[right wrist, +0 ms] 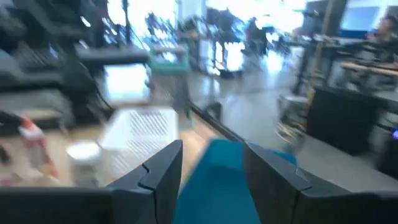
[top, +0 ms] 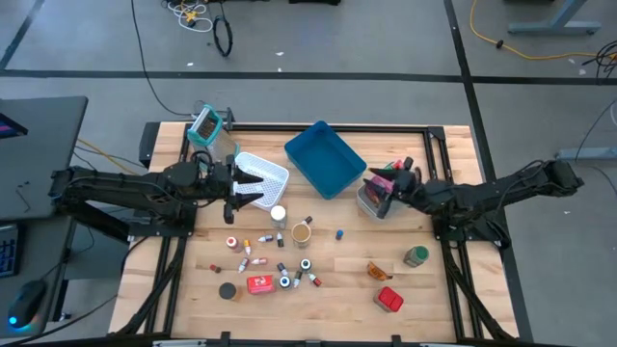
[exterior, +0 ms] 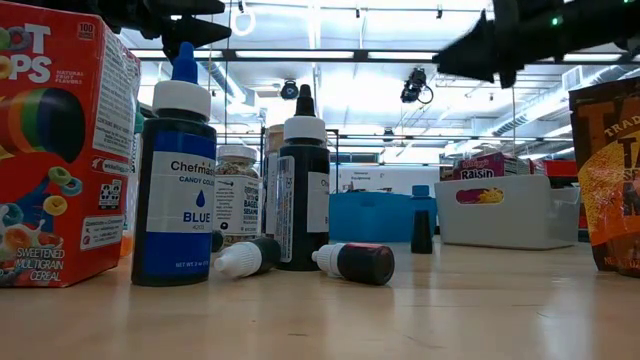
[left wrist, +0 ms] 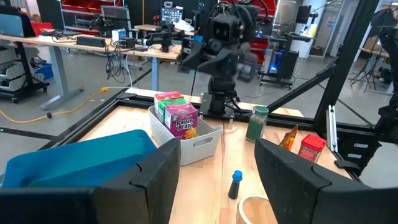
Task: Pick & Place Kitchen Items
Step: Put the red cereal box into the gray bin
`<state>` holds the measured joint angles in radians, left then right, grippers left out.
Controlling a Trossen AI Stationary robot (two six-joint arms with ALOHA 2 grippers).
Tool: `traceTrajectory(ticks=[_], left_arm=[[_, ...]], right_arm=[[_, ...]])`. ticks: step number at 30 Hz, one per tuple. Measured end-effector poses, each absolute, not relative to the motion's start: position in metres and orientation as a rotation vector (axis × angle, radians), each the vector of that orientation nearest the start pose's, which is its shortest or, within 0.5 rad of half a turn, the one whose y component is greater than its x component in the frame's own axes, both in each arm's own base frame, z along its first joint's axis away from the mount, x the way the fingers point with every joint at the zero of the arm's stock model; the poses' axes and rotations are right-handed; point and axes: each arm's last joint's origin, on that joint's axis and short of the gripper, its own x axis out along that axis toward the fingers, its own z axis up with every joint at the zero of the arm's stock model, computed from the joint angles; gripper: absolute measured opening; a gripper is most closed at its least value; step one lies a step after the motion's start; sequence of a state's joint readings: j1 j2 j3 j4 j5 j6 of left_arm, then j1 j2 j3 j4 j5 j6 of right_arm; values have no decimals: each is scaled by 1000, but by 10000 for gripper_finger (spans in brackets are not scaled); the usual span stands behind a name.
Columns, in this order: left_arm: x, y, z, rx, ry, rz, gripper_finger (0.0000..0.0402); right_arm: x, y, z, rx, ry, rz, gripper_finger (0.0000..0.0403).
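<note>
The kitchen items lie loose on the near middle of the wooden table: small bottles [top: 258, 260], a brown jar [top: 302, 232], a red tin [top: 258, 283], a red packet [top: 388, 300] and a green-lidded jar [top: 415, 255]. Pink and green packets [left wrist: 180, 117] stand in the grey bin [top: 371, 202]. My left gripper [top: 255, 189] hangs open and level over the left part of the white mesh basket [top: 262, 172], and nothing shows between its fingers [left wrist: 158, 177]. My right gripper [top: 388, 193] is open above the grey bin, its fingers [right wrist: 163, 167] holding nothing.
A blue tray [top: 325, 157] stands at the far middle between basket and bin. A teal device [top: 205, 125] sits at the far left corner. In the low view a cereal box [exterior: 60, 150] and a tall blue bottle [exterior: 175, 190] stand close.
</note>
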<state>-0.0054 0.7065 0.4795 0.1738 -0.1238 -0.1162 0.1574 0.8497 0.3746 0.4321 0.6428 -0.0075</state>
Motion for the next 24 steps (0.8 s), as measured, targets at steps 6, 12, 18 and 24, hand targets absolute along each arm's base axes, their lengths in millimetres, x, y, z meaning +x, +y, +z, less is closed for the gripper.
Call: traceTrajectory(ticks=[6,12,18,24], left_arm=[[168,3,273,-113,47,119,215],[168,1,273,-157,52,52,215],[180,-15,268,-290,82,-168,215],[205,-40,248,-271,166,-290,215]], right_arm=[[184,15,248,10,-53,-357,170],[189,17,250,17,-98,-306,162],[195,18,248,-28,-109,-299,160],[199,19,248,-26,-129,-299,160]])
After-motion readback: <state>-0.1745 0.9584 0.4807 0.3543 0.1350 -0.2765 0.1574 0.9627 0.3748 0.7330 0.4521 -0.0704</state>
